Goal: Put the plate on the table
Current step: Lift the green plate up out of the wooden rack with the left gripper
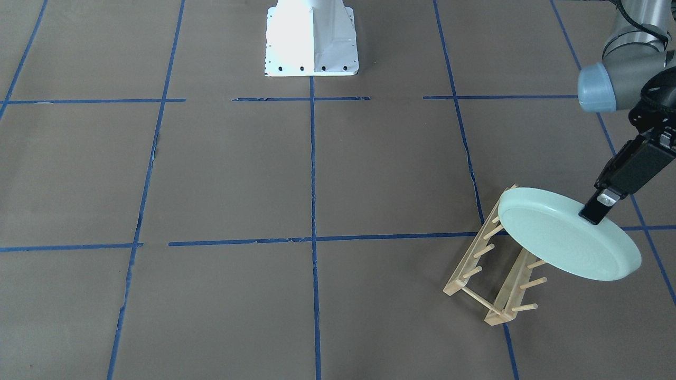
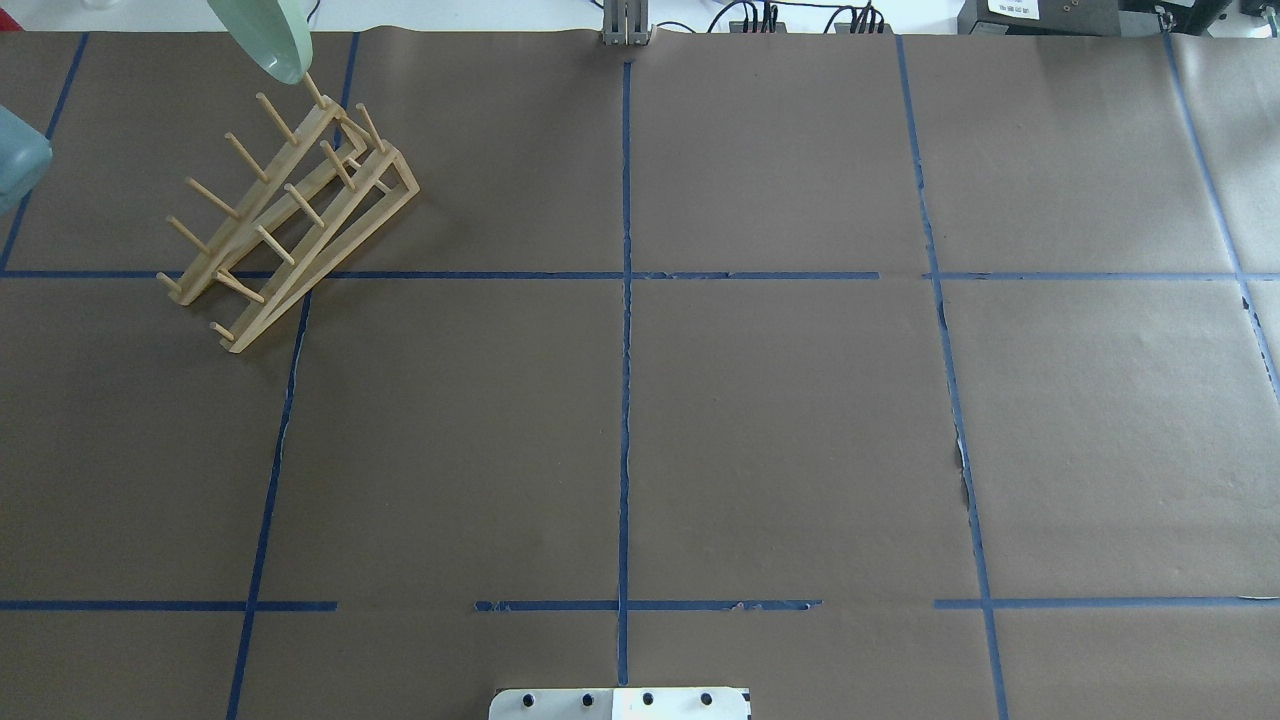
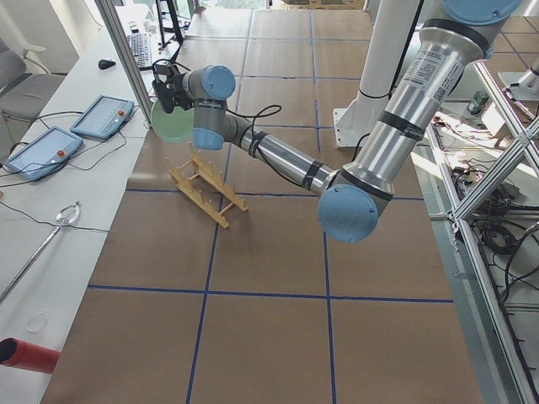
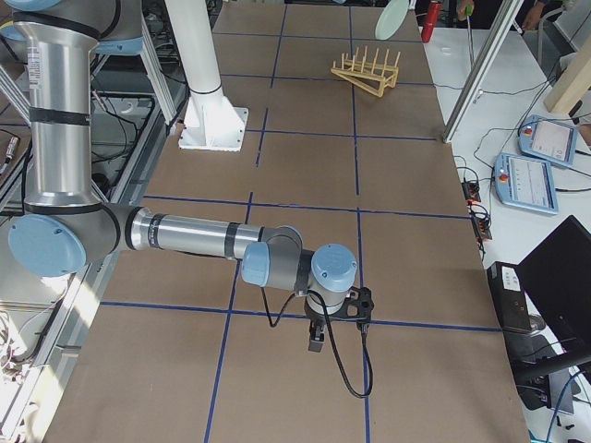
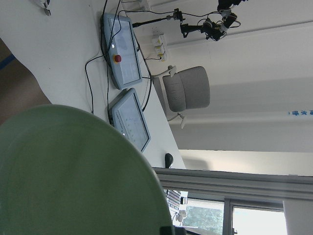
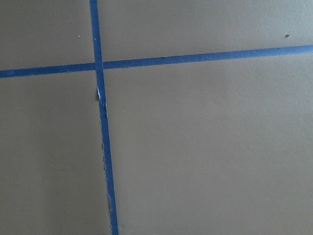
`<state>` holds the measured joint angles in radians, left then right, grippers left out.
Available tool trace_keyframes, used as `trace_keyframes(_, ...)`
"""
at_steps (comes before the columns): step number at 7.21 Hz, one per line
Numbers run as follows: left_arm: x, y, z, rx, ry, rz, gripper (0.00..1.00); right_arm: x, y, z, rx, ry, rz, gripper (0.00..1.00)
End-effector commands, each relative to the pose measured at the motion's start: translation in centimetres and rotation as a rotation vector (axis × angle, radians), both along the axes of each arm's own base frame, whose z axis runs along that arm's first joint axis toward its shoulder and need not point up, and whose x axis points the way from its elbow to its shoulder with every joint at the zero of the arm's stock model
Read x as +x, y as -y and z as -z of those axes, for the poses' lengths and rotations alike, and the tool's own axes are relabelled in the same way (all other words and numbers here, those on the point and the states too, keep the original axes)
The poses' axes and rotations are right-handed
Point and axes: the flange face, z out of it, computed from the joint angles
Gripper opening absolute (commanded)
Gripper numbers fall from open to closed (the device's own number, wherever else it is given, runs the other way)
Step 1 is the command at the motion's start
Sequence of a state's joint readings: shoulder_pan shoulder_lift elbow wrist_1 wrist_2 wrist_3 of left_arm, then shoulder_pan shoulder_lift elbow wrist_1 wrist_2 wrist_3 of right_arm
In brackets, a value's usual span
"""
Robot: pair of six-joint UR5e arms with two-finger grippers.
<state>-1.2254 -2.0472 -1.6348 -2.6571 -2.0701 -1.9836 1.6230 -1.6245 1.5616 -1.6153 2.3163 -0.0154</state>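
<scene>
The pale mint-green plate hangs tilted in the air over one end of the wooden peg rack, above the brown-paper table. My left gripper is shut on the plate's rim. The plate shows at the top left of the overhead view, just above the rack's end peg. It fills the lower left of the left wrist view. My right gripper hangs low over the table far from the rack; I cannot tell whether it is open or shut.
The white robot base stands at the table's middle edge. A side bench with two teach pendants runs just beyond the rack. An aluminium post rises by the plate.
</scene>
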Motion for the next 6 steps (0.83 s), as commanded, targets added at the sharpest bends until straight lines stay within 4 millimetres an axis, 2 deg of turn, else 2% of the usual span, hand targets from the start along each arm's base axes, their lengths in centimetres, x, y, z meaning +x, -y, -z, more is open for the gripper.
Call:
trace_keyframes(1, -0.3, -1.9, 5.3, 0.01, 0.131, -0.002, 0.0, 0.0, 0.0, 0.0, 0.0, 0.0, 0.0, 1.0)
trace_keyframes(2, 1.0, -2.5, 7.2, 0.008, 0.155, -0.026, 0.0, 0.0, 0.0, 0.0, 0.0, 0.0, 0.0, 1.0)
trace_keyframes(4, 4.8, -5.5, 11.6, 0.043, 0.283, -0.111, 0.0, 0.0, 0.0, 0.0, 0.0, 0.0, 0.0, 1.0)
trace_keyframes(5, 7.9, -7.5, 12.2, 0.061, 0.372, -0.137, 0.0, 0.0, 0.0, 0.0, 0.0, 0.0, 0.0, 1.0)
trace_keyframes(6, 12.4, -9.8, 12.6, 0.055, 0.446, -0.148, 0.0, 0.0, 0.0, 0.0, 0.0, 0.0, 0.0, 1.0)
